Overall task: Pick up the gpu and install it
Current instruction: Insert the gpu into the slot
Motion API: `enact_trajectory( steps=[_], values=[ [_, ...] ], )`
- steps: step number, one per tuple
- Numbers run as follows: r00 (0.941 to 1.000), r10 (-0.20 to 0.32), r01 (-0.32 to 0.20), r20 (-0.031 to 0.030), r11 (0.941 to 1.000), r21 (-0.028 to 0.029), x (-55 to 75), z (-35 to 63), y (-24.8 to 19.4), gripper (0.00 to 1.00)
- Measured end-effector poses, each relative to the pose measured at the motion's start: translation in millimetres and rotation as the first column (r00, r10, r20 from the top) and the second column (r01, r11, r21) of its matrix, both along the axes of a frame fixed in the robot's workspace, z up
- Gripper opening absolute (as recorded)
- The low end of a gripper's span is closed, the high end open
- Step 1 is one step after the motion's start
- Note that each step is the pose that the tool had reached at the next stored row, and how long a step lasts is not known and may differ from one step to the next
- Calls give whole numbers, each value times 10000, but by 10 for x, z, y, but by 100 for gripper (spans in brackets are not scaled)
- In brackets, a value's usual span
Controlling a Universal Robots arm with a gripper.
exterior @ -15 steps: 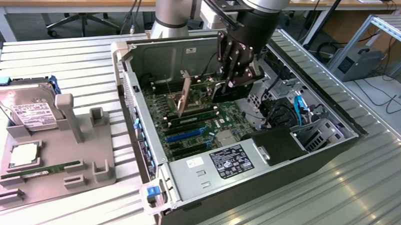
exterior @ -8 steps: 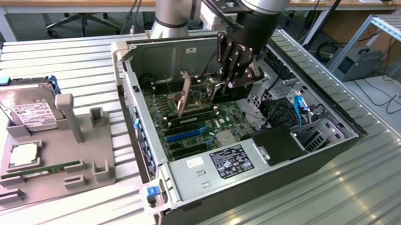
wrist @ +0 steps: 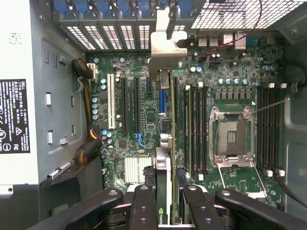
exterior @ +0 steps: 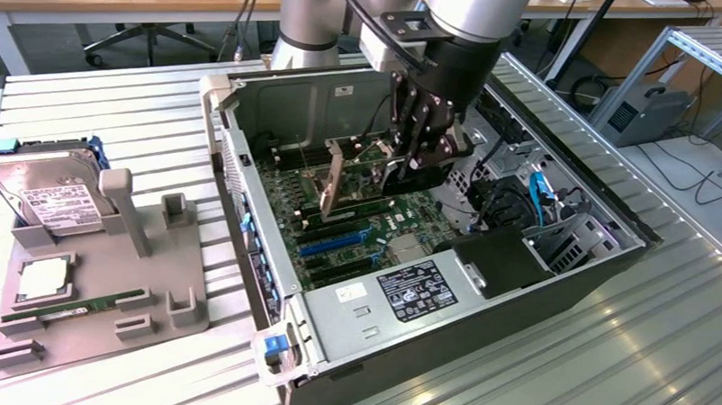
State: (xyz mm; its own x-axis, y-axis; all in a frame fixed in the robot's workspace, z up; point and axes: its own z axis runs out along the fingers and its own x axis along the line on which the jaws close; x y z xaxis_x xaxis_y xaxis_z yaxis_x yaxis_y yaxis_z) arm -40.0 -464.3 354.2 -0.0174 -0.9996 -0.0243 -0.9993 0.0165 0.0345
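The fingers (wrist: 144,206) are clamped on the gpu (wrist: 163,172), which stands on edge inside the open case (exterior: 233,189), down by the motherboard (wrist: 134,110) slots. Whether it is seated I cannot tell. The case lies on the slatted surface (exterior: 644,356).

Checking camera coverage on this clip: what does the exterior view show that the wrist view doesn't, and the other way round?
Exterior view adds: the hard drive and memory stick on the grey fixture beside the case, towards that view's left, plus the arm. Wrist view adds: the empty CPU socket. Shared: the gripper shut on the gpu, which stands on edge above the motherboard inside the open case.
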Motion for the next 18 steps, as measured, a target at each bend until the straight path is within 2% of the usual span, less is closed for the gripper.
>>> enact_trajectory(
  steps=[18],
  values=[
    [10000,0,0,0,10000,1,-2,-24,-18,27]
  ],
)
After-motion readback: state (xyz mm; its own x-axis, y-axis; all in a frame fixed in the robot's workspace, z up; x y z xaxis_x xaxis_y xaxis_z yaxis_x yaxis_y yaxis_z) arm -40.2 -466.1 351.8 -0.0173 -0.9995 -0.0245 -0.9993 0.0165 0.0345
